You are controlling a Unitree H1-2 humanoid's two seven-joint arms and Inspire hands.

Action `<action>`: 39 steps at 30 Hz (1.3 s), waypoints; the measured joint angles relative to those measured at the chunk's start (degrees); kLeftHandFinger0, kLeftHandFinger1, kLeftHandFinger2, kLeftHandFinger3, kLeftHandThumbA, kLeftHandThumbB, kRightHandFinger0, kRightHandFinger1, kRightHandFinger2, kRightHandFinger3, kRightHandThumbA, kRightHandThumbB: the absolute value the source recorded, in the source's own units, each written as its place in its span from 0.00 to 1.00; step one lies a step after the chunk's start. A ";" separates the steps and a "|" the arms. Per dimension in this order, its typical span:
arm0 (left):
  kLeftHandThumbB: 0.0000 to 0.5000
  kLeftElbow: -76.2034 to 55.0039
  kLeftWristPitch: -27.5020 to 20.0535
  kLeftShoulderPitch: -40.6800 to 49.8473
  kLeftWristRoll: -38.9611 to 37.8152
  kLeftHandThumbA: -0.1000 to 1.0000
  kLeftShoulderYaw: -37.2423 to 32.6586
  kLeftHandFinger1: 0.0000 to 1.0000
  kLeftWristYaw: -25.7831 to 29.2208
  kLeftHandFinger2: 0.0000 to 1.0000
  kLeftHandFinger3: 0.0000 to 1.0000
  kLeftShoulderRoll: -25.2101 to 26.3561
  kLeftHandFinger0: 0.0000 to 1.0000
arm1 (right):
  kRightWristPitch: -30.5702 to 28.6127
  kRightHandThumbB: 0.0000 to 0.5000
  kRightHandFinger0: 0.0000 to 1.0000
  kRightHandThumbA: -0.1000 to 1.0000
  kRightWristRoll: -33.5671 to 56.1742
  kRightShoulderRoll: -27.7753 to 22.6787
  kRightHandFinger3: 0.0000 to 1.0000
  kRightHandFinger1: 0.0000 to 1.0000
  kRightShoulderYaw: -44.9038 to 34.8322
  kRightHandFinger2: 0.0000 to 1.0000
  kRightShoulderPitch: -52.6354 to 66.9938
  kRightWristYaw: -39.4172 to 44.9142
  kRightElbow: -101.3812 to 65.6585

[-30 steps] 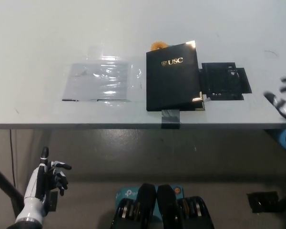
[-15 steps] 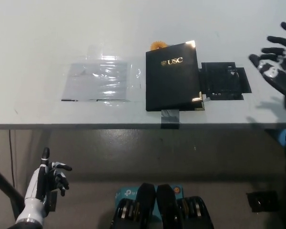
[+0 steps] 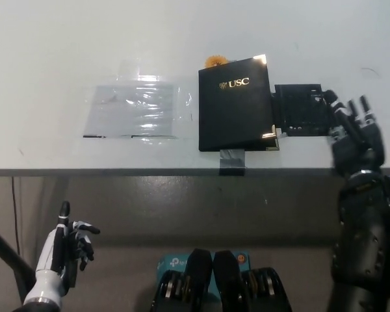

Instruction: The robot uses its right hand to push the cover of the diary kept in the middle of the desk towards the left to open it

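A closed black diary with gold "USC" lettering on its cover (image 3: pixel 236 103) lies flat near the front edge of the pale grey bench (image 3: pixel 65 45), roughly at the middle of it and turned slightly askew. Gold corner caps catch the light at its right corners. A strip of grey tape (image 3: pixel 232 158) runs from under its lower edge over the front lip of the bench. Just beside the diary on its right lies a flat black square piece (image 3: pixel 302 109), touching or nearly touching the cover's right edge. A small orange object (image 3: pixel 213 62) peeks out from behind the diary's top left corner. To the left, apart from the diary, a clear shiny plastic sheet (image 3: pixel 135 109) lies flat.

The black right hand (image 3: pixel 354 133) is raised at the bench's front right, fingers spread and pointing up over the black square piece, holding nothing. The white left hand (image 3: pixel 68 244) rests below the bench at lower left, fingers loosely apart and empty.
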 measured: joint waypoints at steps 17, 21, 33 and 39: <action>0.81 0.44 -0.08 -0.72 0.09 1.00 -1.34 0.15 -0.01 0.13 0.33 -0.01 0.06 | -4.72 0.37 0.92 1.00 5.52 1.00 1.00 0.98 1.34 1.00 2.65 5.65 9.88; 0.81 0.44 -0.05 -0.71 0.14 1.00 -1.55 0.16 -0.01 0.15 0.33 -0.06 0.06 | -6.78 0.39 0.89 1.00 6.13 0.87 1.00 0.95 2.34 0.98 3.36 7.99 11.21; 0.76 0.92 -0.07 -0.73 0.24 1.00 -1.86 0.14 -0.02 0.10 0.32 -0.16 0.06 | -11.87 0.35 0.86 1.00 6.97 0.42 1.00 0.93 4.99 0.95 3.98 11.73 14.81; 0.80 0.94 -0.04 -0.59 0.34 1.00 -1.98 0.17 -0.01 0.14 0.31 -0.13 0.08 | -12.10 0.36 0.80 1.00 6.48 0.84 1.00 0.86 7.13 0.88 1.62 10.28 17.23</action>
